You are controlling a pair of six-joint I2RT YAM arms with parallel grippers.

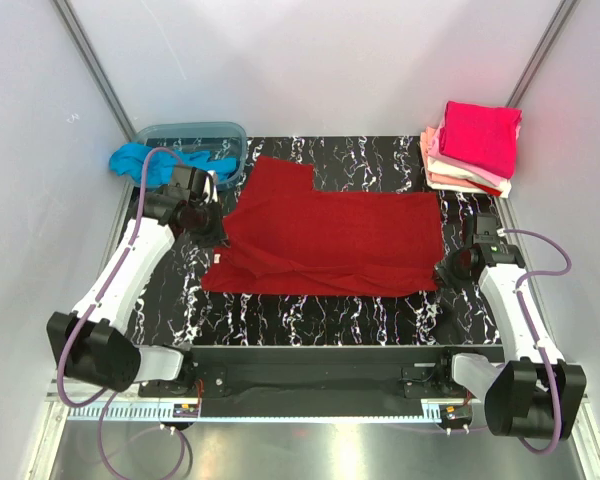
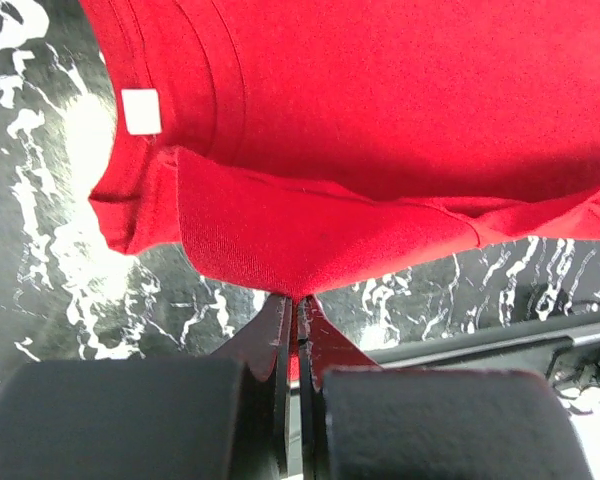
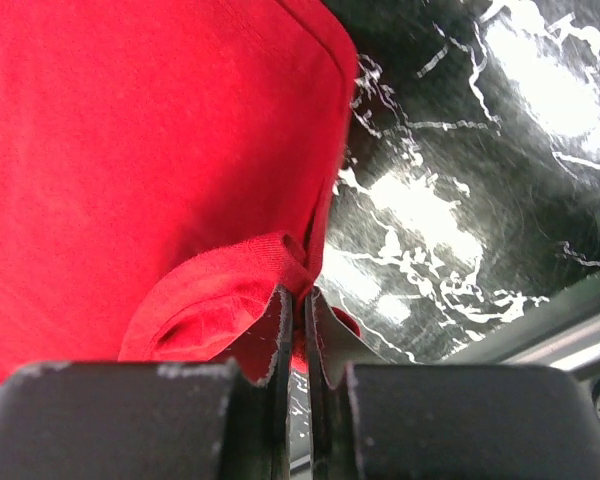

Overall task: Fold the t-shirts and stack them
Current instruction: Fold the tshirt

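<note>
Both our arms reach forward, left fingers [image 2: 265, 338] and right fingers [image 3: 264, 340] clamped on the red shirt [image 1: 330, 235]. It lies on a black marbled surface [image 1: 310, 322] between white walls [image 1: 280, 60].

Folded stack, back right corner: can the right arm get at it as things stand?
Probably not yet. Nothing lies between the right gripper and the stack, but the gripper is shut on the edge of the red shirt and must let go first.
</note>
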